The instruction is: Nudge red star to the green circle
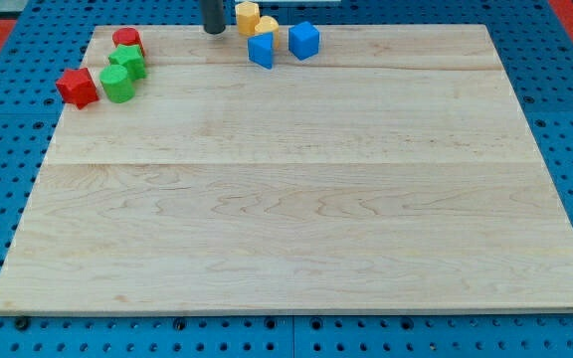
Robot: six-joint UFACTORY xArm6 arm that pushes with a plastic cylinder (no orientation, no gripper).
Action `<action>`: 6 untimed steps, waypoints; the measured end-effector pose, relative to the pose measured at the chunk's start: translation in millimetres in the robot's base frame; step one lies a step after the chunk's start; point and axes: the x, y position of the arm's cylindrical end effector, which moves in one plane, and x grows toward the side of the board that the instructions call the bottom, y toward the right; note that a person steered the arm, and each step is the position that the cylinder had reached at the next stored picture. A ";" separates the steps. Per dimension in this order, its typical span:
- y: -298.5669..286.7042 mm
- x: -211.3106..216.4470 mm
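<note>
The red star [76, 87] lies at the board's upper left, by the left edge. The green circle [118, 85] sits just to its right, touching or nearly touching it. My tip [213, 31] is at the view's top edge of the board, well to the right of both blocks and just left of the yellow blocks. It touches no block.
A second green block [127, 62], star-like, and a red circle [127, 41] stand just above the green circle. Two yellow blocks [248, 15] [266, 28] and two blue blocks [261, 50] [304, 40] cluster right of my tip. The wooden board [296, 199] lies on a blue perforated table.
</note>
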 end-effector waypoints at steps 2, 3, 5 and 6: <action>-31.9 89.5; -34.2 134.3; -175.6 207.3; -205.0 206.4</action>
